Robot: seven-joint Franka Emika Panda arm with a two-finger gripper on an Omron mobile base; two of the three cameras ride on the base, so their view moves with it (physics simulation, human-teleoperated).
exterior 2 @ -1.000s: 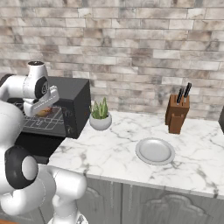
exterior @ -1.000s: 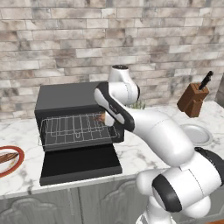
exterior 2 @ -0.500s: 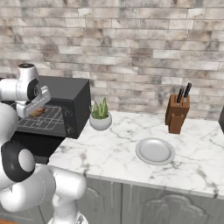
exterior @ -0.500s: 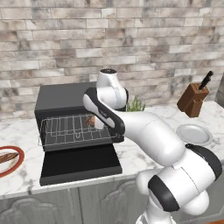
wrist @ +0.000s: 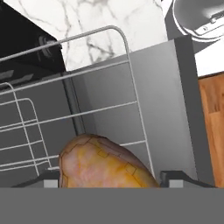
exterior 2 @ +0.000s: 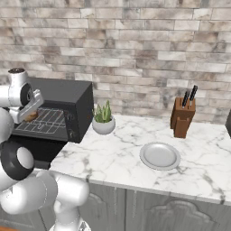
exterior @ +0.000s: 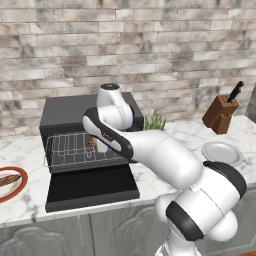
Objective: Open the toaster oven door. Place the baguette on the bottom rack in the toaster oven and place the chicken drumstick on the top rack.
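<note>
The black toaster oven [exterior: 75,112] stands at the counter's left, and the toaster oven door [exterior: 90,187] lies folded down flat in front of it. A silver wire rack [exterior: 70,150] sticks out of its mouth; I cannot tell if it is the top rack or the bottom rack. My gripper [exterior: 97,145] hangs just above that rack, shut on the golden-brown chicken drumstick [wrist: 103,164], which also shows in the right base view [exterior 2: 30,117]. The baguette [exterior: 7,180] lies on a red-rimmed plate [exterior: 20,187] at the far left.
A potted plant [exterior: 155,121] stands right beside the oven. Farther right are an empty grey plate [exterior: 221,152] and a wooden knife block [exterior: 220,112]. A brick wall closes off the back of the counter.
The gripper has carried the drumstick leftward and slightly lower over the pulled-out rack. The oven, door and plates have stayed put.
</note>
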